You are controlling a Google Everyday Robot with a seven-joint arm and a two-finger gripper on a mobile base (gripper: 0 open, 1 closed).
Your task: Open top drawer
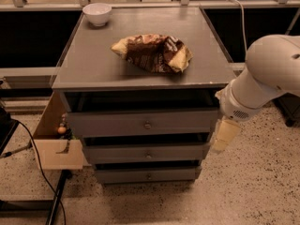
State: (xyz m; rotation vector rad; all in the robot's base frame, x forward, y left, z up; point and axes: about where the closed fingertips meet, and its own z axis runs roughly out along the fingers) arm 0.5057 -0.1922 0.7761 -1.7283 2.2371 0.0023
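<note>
The top drawer [117,123] is the widest grey front under the cabinet top, with a small round metal knob [147,124] at its centre. A dark gap shows above its front panel. Two narrower grey drawer fronts [146,153] sit below it. My gripper [225,136] hangs as a beige piece below the big white arm [267,74]. It is just off the right end of the top drawer front, about level with its lower edge, well right of the knob and not touching it.
On the cabinet top [93,64] lie a crumpled brown chip bag [152,53] and a white bowl [97,13] at the back left. A wooden box [54,139] and a black cable [40,168] are at the cabinet's left. The floor is speckled.
</note>
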